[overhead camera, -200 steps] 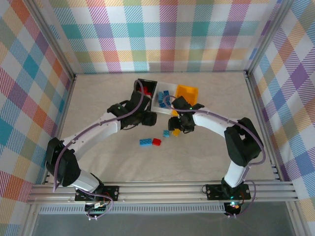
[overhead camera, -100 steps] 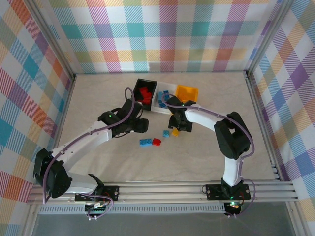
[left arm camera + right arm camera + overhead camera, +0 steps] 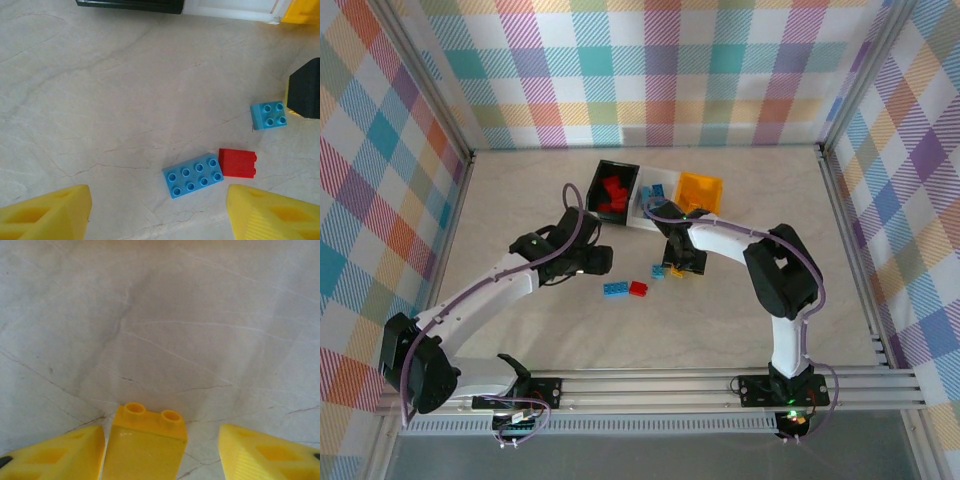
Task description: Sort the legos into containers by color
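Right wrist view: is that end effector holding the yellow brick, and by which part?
Not held yet. The yellow brick lies between the fingers of the right end effector, close to one, a clear gap to the other.

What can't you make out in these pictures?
- Right wrist view: the yellow brick is cut off by the bottom edge.
- Top view: the white bin is partly covered by the right arm; what lies in the yellow bin is too small to tell.
- Left wrist view: the black bin is cut off by the top edge.

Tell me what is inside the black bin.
Red bricks lie heaped together in the black bin. Anything beneath the heap is covered, so I cannot give an exact count.
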Available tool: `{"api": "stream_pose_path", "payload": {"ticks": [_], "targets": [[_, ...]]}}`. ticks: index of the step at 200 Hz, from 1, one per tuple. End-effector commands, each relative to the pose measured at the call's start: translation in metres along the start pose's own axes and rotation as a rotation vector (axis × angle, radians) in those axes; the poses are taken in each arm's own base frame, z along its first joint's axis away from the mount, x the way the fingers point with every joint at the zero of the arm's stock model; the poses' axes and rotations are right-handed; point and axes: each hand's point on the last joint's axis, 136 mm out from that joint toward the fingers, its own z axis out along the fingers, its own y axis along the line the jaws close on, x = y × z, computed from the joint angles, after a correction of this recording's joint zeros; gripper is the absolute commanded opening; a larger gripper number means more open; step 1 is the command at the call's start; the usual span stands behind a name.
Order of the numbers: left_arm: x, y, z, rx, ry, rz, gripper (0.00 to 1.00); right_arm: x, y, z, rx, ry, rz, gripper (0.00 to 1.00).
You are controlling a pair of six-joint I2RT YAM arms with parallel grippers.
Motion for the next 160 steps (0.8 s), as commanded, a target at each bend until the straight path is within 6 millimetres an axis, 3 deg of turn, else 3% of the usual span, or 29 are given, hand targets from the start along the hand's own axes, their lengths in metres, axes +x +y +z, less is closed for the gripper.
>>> {"api": "stream_pose_path", "payload": {"ticks": [1,56,85,123,160], "targets": [[0.004,0.007,0.000,-0.010,0.004,-0.006,0.72,0.002,0.006,0.002,-0.014,0.006,0.002,0.55],[0.005,0.006,0.004,-0.007,0.006,-0.016,0.72,0.006,0.006,-0.002,-0.037,0.004,-0.024,0.35],[0.008,0.006,0.009,-0.005,0.016,-0.019,0.72,0.008,0.005,-0.012,-0.055,-0.004,-0.034,0.33],[0.023,0.007,0.023,-0.010,0.066,-0.020,0.72,-0.002,0.008,-0.053,-0.116,-0.075,-0.068,0.35],[0.046,0.004,0.041,0.006,0.139,-0.030,0.72,-0.043,0.008,-0.104,-0.138,-0.206,-0.107,0.37]]}}
